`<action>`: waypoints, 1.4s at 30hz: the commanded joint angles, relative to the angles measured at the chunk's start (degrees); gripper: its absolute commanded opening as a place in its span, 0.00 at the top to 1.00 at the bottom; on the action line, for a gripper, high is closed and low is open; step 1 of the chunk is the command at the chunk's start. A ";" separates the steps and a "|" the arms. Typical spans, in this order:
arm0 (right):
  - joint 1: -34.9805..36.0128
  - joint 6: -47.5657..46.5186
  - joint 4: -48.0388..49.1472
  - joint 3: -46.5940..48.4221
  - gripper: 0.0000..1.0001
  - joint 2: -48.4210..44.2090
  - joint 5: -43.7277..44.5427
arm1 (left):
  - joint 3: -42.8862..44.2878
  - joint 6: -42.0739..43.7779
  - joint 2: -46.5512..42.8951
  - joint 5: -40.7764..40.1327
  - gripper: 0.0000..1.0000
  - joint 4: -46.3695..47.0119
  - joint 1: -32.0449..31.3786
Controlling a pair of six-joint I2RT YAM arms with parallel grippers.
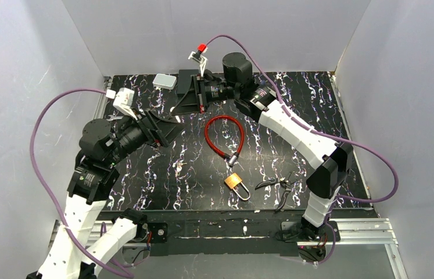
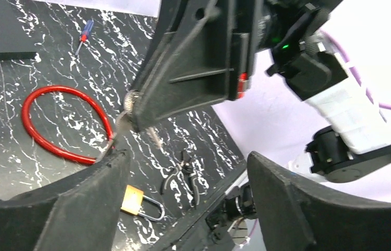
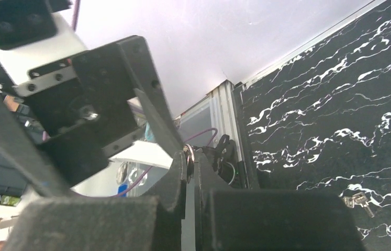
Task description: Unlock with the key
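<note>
Brass padlock, steel shackle, lies near the middle of the front edge of the table; solid, likely to skid unless its body is pinned. Small silver key on a ring hangs above the table's far half, pinched in the clenched right gripper: light, slippery, apt to swing, so grip the bow. Left gripper released, jaws apart. No open container visible.

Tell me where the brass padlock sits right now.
In the top view the padlock lies near the front edge of the table, right of centre, just below the red cable lock and left of the pliers.
</note>
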 commanded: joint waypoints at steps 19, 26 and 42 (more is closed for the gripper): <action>-5.61 26.86 36.21 -10.19 0.99 -8.15 3.62 | 1.85 -16.41 -3.19 -11.71 0.30 6.50 0.44; -5.61 27.82 35.08 -11.76 0.99 -10.12 3.99 | 0.37 -17.66 0.04 -12.30 0.36 15.11 0.50; -5.61 28.16 33.40 -14.88 0.99 -12.56 3.87 | 2.59 -14.35 5.21 -5.83 0.58 20.38 0.52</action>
